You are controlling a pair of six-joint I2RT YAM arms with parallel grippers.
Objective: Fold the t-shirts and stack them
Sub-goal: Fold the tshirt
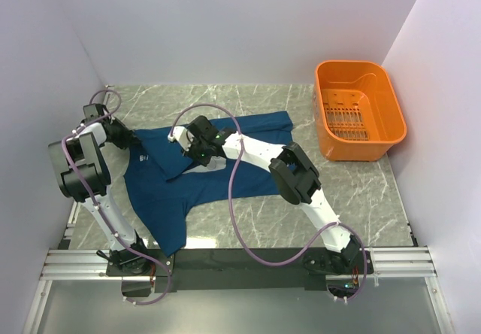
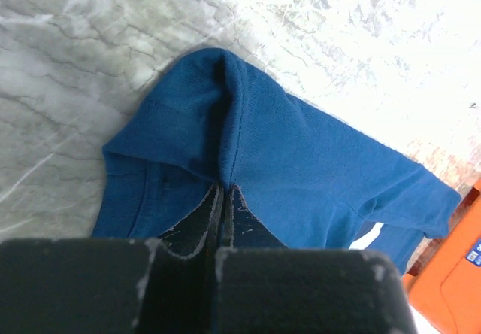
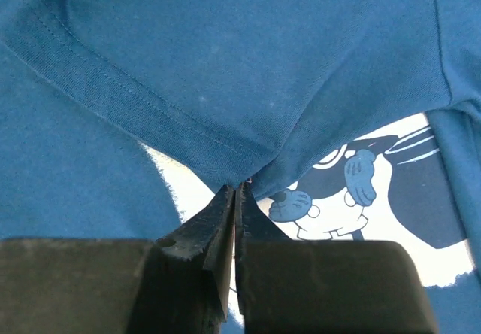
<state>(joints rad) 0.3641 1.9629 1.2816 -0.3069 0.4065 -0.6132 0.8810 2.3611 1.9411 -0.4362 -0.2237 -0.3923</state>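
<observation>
The dark navy-blue short-sleeved cotton t-shirt lies rumpled on the left half of the grey marble-patterned counter. One part trails toward the near edge and another stretches toward the far right. A turned-over flap partly covers its pale square cartoon print.

The right claw is closed on the stitched hem of that flap, gripping it only at the very tips of its jaws. The left claw, near the counter's left edge, is pinched tight on a ridge of cloth that tents up into it. An orange plastic basket sits at the far right corner, apart from the shirt.

The main risk looks to be the right claw's shallow bite: a pull across the counter could slide the hem out and drop the flap crooked. If the two claws move at uneven pace or height, the cloth between them may twist, leaving a skewed fold. The part lying at the near edge could also drag or bunch as the shirt is drawn.
</observation>
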